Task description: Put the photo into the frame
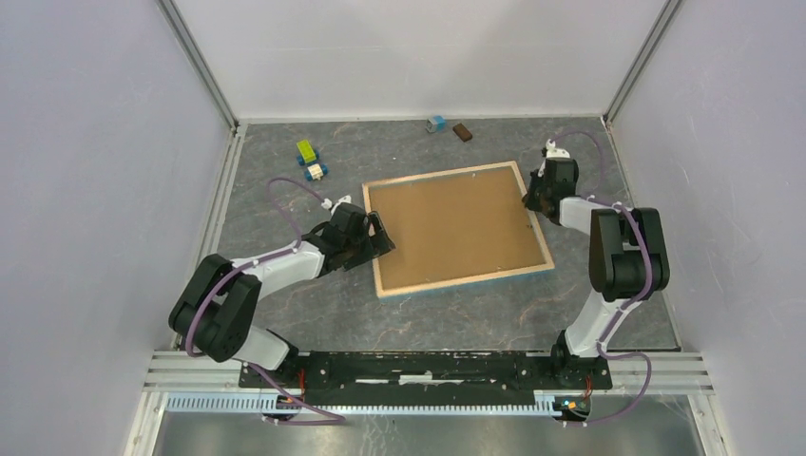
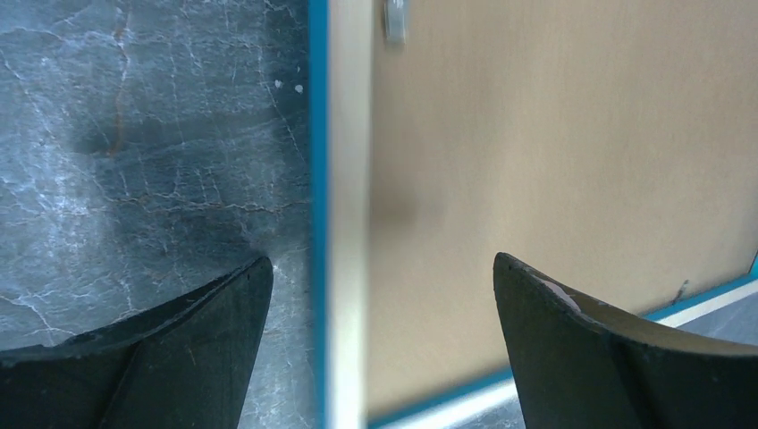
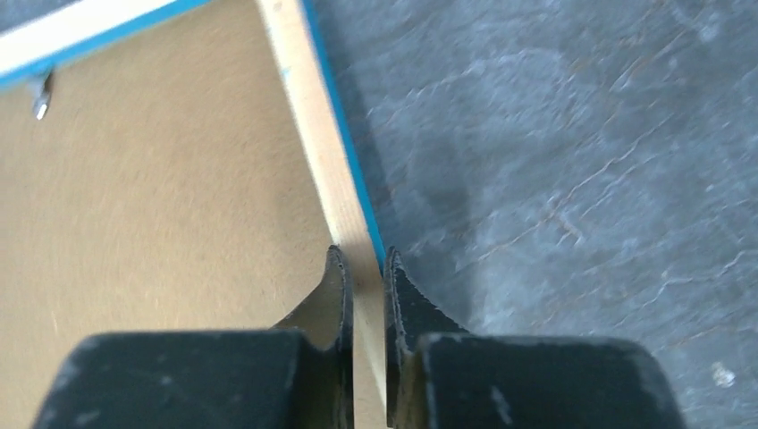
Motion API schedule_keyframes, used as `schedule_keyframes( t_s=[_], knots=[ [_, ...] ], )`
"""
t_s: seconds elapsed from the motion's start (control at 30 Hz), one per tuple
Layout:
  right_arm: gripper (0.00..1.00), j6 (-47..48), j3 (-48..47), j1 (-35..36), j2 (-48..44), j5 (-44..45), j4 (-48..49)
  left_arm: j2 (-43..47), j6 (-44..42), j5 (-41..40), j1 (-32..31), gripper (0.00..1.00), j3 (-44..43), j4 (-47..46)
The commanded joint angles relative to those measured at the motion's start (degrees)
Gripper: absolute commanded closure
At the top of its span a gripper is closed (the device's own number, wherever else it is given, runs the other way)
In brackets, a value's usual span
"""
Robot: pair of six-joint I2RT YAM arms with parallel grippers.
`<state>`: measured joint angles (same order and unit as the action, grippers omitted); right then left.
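Frame position first: your frame [image 1: 466, 278] lies flat on the grey marbled table [image 1: 285, 313]. Its pale wooden back faces up, and a thin line of blue shows along its outer edges. It sits roughly mid-table, turned a little so that its far right corner points toward the far wall. A brown backing board [image 1: 456, 228] fills the opening inside the rails.

Your right gripper [image 3: 365, 259] is at the right-hand rail, close to that far right corner. In the right wrist view the fingers stand nearly together with the rail running straight up between them. One finger is on the board side and the other at the blue outer edge, so they are pinched onto that rail.

Your left gripper [image 2: 383, 261] is on the opposite side, over the left rail about midway along it. Its jaws are spread wide and grip nothing. One fingertip hangs over bare table outside the frame and the other over the backing board. The rail passes between them with clear space on both sides. Whether the tips touch the surface below, you cannot tell. A small metal tab [image 2: 394, 20] sits at the board's edge just beyond.

Near the far wall, well apart from the frame, lie a few small toy blocks [image 1: 306, 150].
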<state>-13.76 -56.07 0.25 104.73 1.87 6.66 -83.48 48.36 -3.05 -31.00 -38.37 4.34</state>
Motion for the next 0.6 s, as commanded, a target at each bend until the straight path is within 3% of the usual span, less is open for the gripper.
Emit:
schedule_keyframes(
  t_s=[0.0,0.23,0.43,0.57],
  knots=[
    [0.98,-4.1,6.3,0.1,-1.2,2.6,-3.0,-2.8,-2.4,-2.9,0.2,0.01,-2.3,5.9],
    [1.0,-2.9,9.5,0.1,-2.5,2.1,-1.4,-6.1,-4.0,-9.7,0.3,0.02,-10.3,11.7],
    [1.0,-1.1,7.1,0.0,-0.7,3.1,-3.6,-14.9,-10.0,-17.9,1.2,0.03,-25.6,19.1],
    [1.0,-0.4,5.8,0.0,0.2,3.7,-4.7,-20.1,-10.9,-17.1,3.7,0.07,-31.0,18.8]
  ],
)
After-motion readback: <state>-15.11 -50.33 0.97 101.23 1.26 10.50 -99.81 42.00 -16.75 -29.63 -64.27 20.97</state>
